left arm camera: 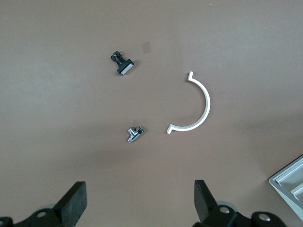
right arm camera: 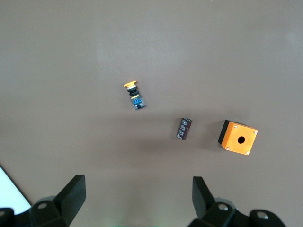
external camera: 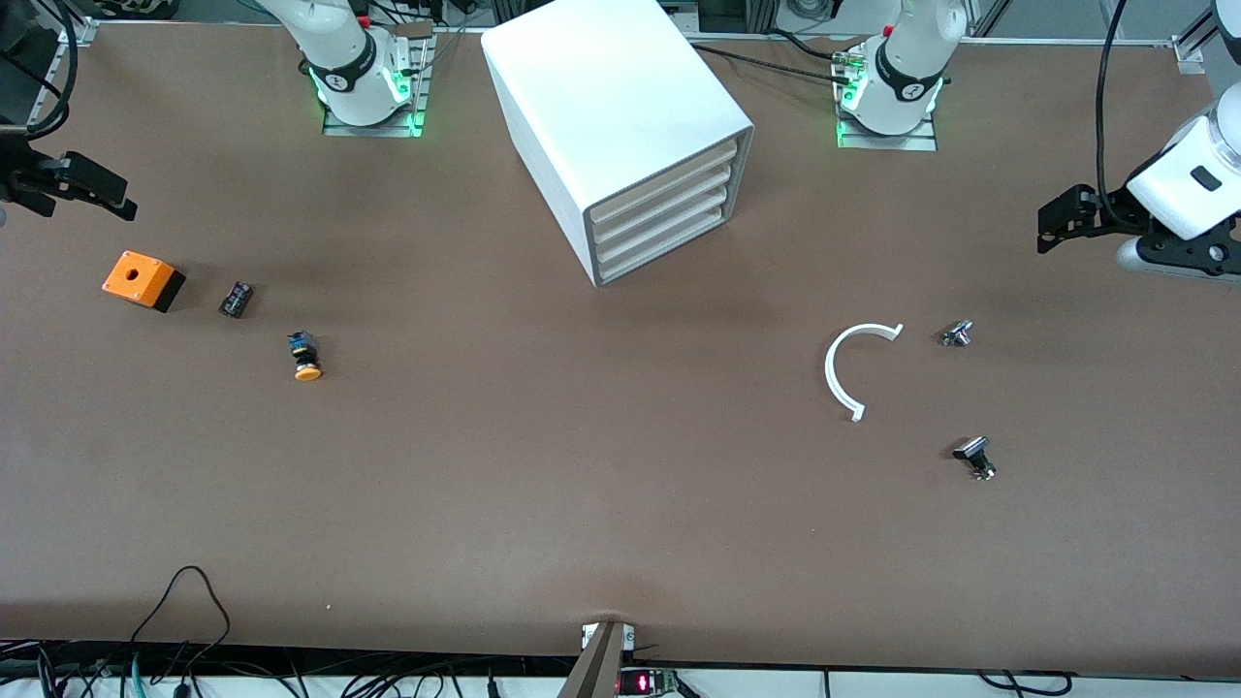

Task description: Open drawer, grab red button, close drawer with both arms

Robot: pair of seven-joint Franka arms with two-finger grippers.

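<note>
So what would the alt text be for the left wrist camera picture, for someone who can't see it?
Looking down on a brown table, the left gripper hangs with its jaws wide open over three small parts: a white curved half-ring, a tiny silver fitting and a small black part with a pale flat head. A corner of the white cabinet shows at the edge.

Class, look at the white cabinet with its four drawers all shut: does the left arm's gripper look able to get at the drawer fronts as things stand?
Probably yes. The left gripper hangs open at its end of the table, the cabinet fronts angle toward that end, and nothing stands between them; the white curved piece lies nearer the front camera.
</note>
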